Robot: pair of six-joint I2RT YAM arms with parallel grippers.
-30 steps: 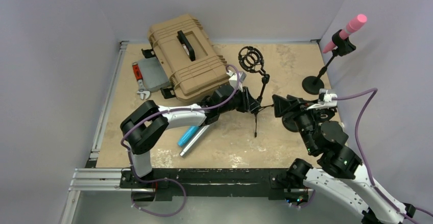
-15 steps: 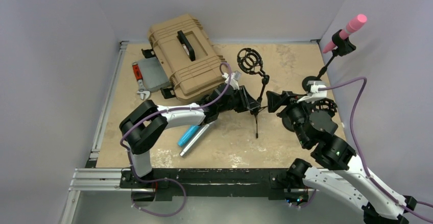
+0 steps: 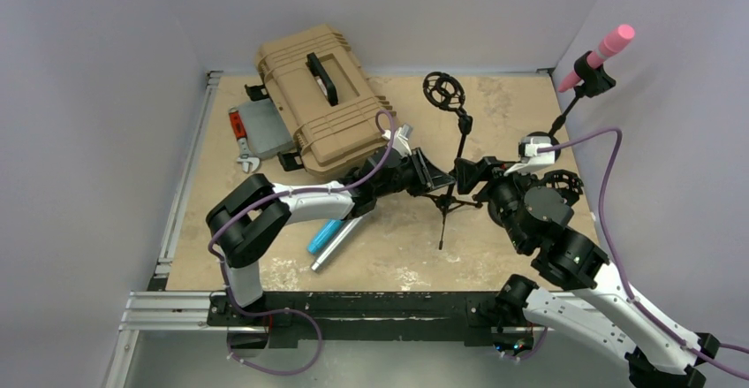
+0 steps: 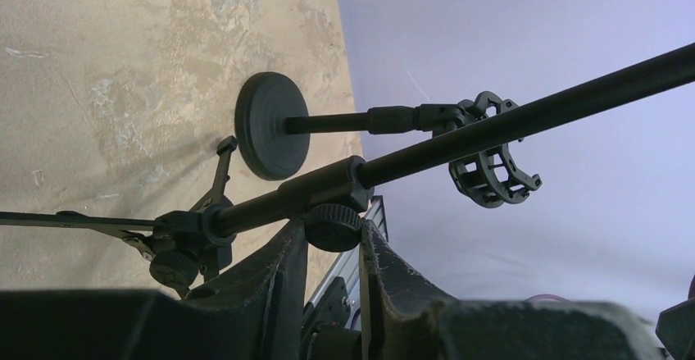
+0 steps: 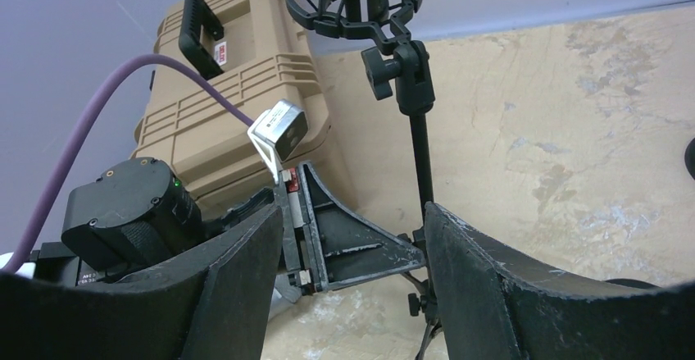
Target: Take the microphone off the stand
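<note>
Left gripper is clamped on the tripod stand at its pole knob. Right gripper has its jaws apart, just beside that pole. A tan hard case lies rear left. The pink microphone sits clipped in the round-base stand, far right.
</note>
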